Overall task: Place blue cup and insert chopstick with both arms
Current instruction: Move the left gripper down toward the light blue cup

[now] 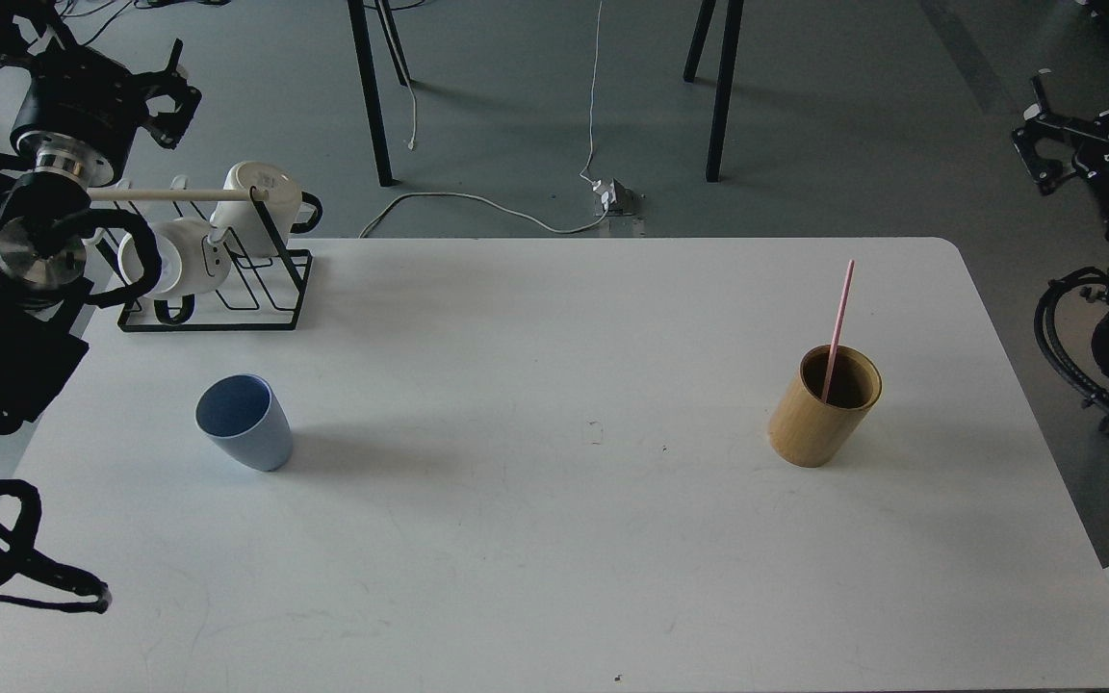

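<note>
Blue cup [245,422] stood upright, well below the left gripper [167,96]; chopstick [838,332] leaned in the bamboo holder [819,409], nearer the right gripper [1036,144]. Both grippers were open.

A white table [554,539] with rounded corners fills most of the view, its matte top lightly scuffed and speckled. Beyond its far edge lies a smooth grey floor [834,115]. Two pairs of dark, slanted furniture legs stand on that floor, one pair left of centre [372,96] and one right of centre [716,87]. A thin white cable [477,200] trails across the floor to a small white plug block [612,195] near the table's far edge. Light is soft and even, with faint shadows.
</note>
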### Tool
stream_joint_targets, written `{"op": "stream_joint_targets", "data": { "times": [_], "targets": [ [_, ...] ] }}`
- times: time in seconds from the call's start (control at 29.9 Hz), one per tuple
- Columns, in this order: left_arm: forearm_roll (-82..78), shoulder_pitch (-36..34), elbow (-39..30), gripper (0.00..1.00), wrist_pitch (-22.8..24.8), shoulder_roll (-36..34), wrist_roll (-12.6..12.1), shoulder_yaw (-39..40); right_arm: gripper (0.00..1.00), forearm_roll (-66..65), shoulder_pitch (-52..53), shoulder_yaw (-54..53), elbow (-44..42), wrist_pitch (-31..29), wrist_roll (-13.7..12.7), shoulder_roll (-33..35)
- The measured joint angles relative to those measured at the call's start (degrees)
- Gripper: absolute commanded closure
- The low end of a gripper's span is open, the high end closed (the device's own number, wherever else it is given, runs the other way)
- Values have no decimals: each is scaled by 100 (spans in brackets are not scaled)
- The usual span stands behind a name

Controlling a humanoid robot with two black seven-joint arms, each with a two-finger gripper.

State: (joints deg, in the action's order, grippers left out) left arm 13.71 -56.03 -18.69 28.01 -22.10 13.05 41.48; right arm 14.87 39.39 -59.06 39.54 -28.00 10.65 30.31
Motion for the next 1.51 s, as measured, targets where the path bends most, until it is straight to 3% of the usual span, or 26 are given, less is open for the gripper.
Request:
{"op": "stream_joint_targets", "data": {
  "times": [0.4, 0.64, 0.77, 1.17, 1.37, 1.51],
  "targets": [
    [-29, -11, -304, 1, 0, -32, 5, -114, 1, 16, -4, -205, 63, 0, 22, -6],
    [-300, 328, -2643, 1, 0, -1384, 18, -526, 1, 16, -119, -245, 217, 0, 22, 67],
    [-1651, 365, -3646, 1, 1, -2156, -1, -847, 1, 22, -206, -357, 283, 0, 24, 85],
    [-6288, 732, -5723, 8, 1, -4281, 76, -1000, 1, 16, -335, -471, 414, 0, 26, 157],
    [-8576, 999, -6103, 20, -6, -4643, 274, -1184, 1, 16, -365, -476, 412, 0, 26, 320],
    [-9918, 1024, -6097, 28, -333, -4656, 479, -1693, 1, 16, -386, -476, 406, 0, 26, 424]
  ]
}}
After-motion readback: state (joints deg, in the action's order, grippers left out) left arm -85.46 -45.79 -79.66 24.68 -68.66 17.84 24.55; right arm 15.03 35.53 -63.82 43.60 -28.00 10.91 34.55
